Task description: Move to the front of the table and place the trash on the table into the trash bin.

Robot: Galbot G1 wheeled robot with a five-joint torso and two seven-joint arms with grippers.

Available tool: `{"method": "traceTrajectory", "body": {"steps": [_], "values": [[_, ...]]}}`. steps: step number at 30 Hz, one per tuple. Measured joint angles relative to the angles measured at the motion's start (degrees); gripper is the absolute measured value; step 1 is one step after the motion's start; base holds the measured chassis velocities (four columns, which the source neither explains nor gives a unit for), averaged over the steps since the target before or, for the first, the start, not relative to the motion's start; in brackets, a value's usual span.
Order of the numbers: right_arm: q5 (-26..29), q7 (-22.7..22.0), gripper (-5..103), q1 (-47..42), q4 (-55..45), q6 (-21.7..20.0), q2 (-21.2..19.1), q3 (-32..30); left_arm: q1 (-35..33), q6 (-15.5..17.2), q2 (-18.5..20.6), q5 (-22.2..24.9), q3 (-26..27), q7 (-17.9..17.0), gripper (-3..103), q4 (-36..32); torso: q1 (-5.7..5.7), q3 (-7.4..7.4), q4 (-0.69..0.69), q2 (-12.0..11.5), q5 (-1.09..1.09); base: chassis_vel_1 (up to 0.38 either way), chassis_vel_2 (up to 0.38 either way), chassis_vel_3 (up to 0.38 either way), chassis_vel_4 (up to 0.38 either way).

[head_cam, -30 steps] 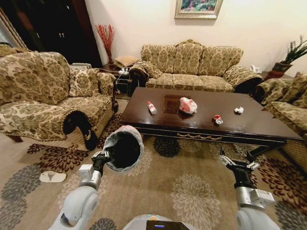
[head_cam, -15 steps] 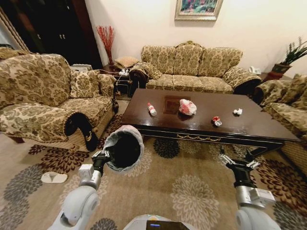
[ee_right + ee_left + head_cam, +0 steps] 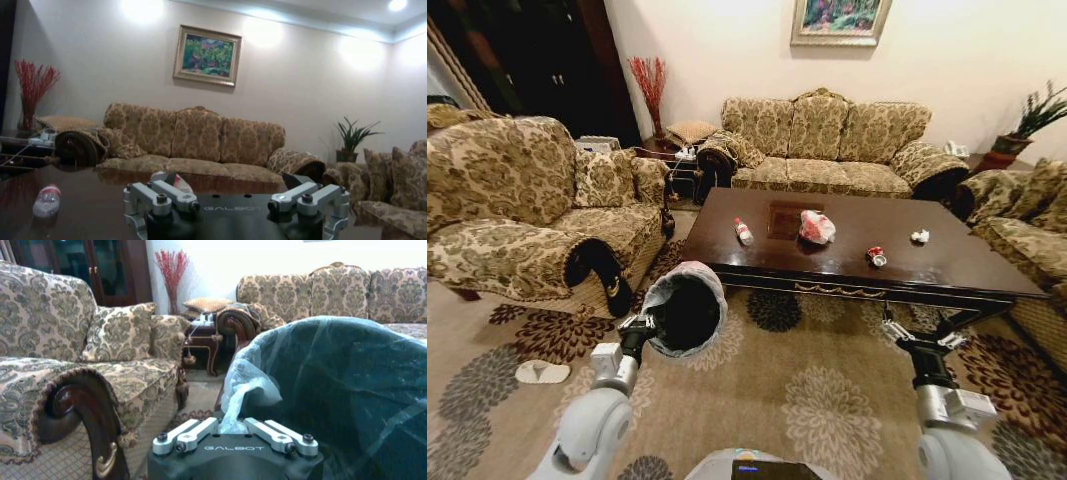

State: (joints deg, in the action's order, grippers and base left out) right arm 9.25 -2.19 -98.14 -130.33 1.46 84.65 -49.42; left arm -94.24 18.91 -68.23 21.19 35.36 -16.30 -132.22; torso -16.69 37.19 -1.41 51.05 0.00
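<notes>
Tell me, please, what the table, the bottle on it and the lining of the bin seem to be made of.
The table: apparently dark wood with glossy varnish; its top mirrors the light. The bottle: clear plastic, likely, see-through with a red label. The trash bin, held by the left gripper, has a thin translucent plastic film liner, wrinkled and grey-white.

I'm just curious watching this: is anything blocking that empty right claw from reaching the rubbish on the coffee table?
Nothing visible does. The right gripper, fingers open, hangs over bare carpet in front of the table. The crushed red can lies nearest it, with open tabletop around it. The left gripper holds the trash bin off to the side.
</notes>
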Motion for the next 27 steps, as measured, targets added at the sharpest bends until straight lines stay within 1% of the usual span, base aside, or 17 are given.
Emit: {"method": "traceTrajectory", "body": {"steps": [7,8,11,13,16,18,20,22,24,25,27], "values": [[0.0,0.0,100,-0.1,-0.3,-0.1,0.1,-0.1,0.1,0.0,0.0,0.0,0.0,0.0,1,0.0,-0.84,1.17,0.0,2.0,0.0,0.0,0.0,0.0,0.0],[0.0,0.0,100,-0.1,-0.3,-0.1,0.1,-0.1,0.1,0.0,0.0,0.0,0.0,0.0,1,0.0,-0.84,1.17,0.0,2.0,0.0,0.0,0.0,0.0,0.0],[0.0,0.0,100,-0.4,-0.4,-0.1,0.1,-0.2,0.0,0.0,-0.1,0.0,0.0,-0.1,1,0.0,-1.36,1.75,0.0,3.1,0.0,0.0,0.0,0.0,0.0],[0.0,0.0,100,-0.5,-0.4,-0.1,0.1,-0.2,0.0,0.0,-0.1,0.0,0.0,-0.1,1,0.0,-1.45,1.85,0.0,3.3,0.0,0.0,0.0,0.0,0.0],[0.0,0.0,100,-0.6,-0.5,-0.1,0.2,-0.2,-0.1,0.0,-0.3,-0.1,0.0,-0.1,1,0.0,-1.93,2.49,0.0,4.4,0.0,0.0,0.0,0.0,0.0],[0.0,0.0,100,-0.6,-0.5,-0.1,0.2,-0.2,-0.1,-0.1,-0.3,-0.1,0.0,-0.1,1,0.0,-1.98,2.56,0.0,4.5,0.0,0.0,0.0,0.0,0.0],[0.0,0.0,100,-0.6,-0.6,-0.3,0.1,-0.2,-0.1,-0.2,-0.4,-0.1,0.0,-0.1,1,-0.1,-2.38,3.06,0.0,5.4,0.0,0.0,0.0,0.0,0.0],[-0.1,-0.1,100,-0.7,-0.7,-0.4,0.1,-0.2,-0.1,-0.2,-0.4,-0.1,0.0,-0.1,1,-0.1,-2.5,3.19,0.0,5.7,0.0,0.0,0.0,0.0,0.0],[-0.3,0.4,100,-1.0,-1.0,-0.7,0.1,-0.3,-0.1,-0.2,-0.6,-0.1,0.0,-0.1,1,-0.1,-2.85,3.65,0.0,6.5,0.0,0.0,0.0,0.0,0.0],[-0.3,0.4,100,-1.0,-1.0,-0.7,0.1,-0.3,-0.1,-0.2,-0.6,-0.1,0.0,-0.1,1,-0.1,-2.85,3.65,0.0,6.5,0.0,0.0,0.0,0.0,0.0],[-0.4,1.2,100,-1.4,-1.3,-1.2,0.1,-0.4,-0.3,-0.8,-0.8,-0.2,0.0,0.0,1,-0.1,-3.21,4.12,0.0,7.3,0.0,0.0,0.0,0.0,0.0]]}}
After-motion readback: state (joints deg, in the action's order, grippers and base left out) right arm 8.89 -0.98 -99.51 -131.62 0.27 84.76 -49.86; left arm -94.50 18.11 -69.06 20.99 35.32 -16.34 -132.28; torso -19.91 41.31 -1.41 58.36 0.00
